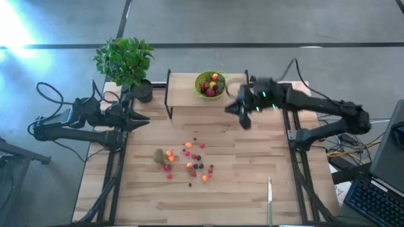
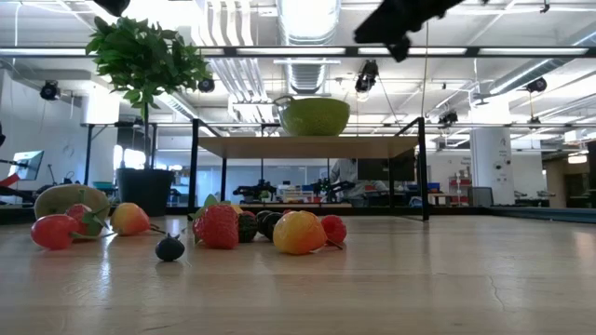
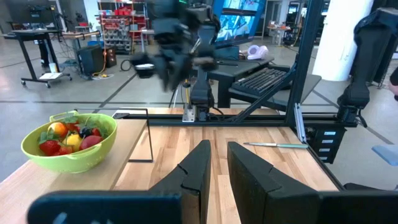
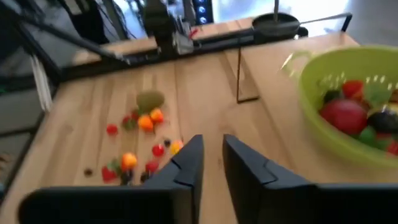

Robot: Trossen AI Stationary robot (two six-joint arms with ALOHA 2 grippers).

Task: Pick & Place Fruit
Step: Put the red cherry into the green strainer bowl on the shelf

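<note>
Unlabelled green bowl [image 1: 210, 84], scattered fruit [image 1: 188, 159]

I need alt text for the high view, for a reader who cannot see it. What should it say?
Small toy fruits and a brown kiwi lie scattered mid-table on a wooden table. A green bowl already holding fruit sits on a raised shelf at the far edge, with the right gripper just beside it, empty. The left gripper waits at the left edge near a potted plant; a knife lies near the front.
</note>
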